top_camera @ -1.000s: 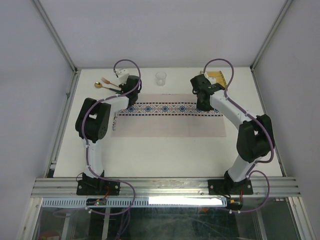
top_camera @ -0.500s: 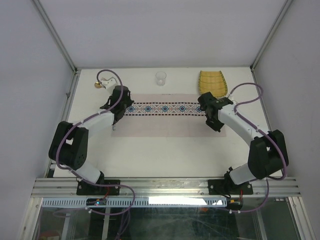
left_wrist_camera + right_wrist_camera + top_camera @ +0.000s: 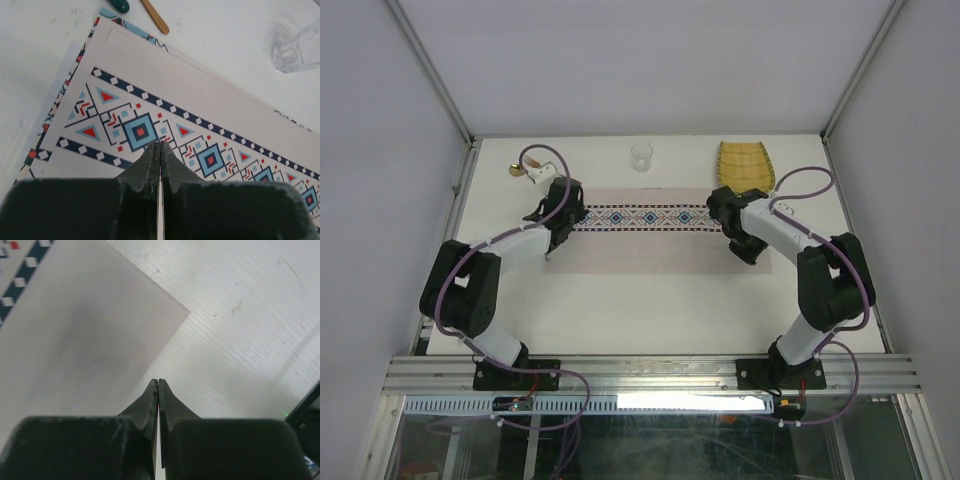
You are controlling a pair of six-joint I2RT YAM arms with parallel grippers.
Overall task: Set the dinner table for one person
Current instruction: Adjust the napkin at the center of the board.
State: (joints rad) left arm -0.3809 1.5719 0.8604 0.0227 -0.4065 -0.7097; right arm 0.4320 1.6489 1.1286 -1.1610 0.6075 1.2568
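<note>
Nearest the arm bases is the metal rail [image 3: 650, 372]. Past that comes the bare white dinner table [image 3: 650, 310], which runs out well beyond the placemat [image 3: 650, 250] on every side. The placemat is the long pale cloth with the blue-and-red diamond band, and it lies flat across the middle of the table.

Both arms reach in over the placemat's ends:
- **Left gripper** [image 3: 159, 150]: it's over the left end, with its tips right above the patterned band. The fingers are pressed together with only a hairline slit between them, and I can't see anything in it.
- **Right gripper** [image 3: 158, 385]: it's at the right end, with its tips over the plain cloth right at the placemat's edge, near a corner. The fingers are pressed together too, and I can't tell if they're touching the cloth.

Beyond the far edge of the placemat there are a few more things:
- A clear glass [image 3: 641, 156] stands upright around the middle.
- A yellow ribbed thing [image 3: 744, 165] lies past the right end.
- A gold spoon [image 3: 516, 170] sits off the far left corner. In the left wrist view a tan handle [image 3: 154, 16] lies just off that same corner.
</note>
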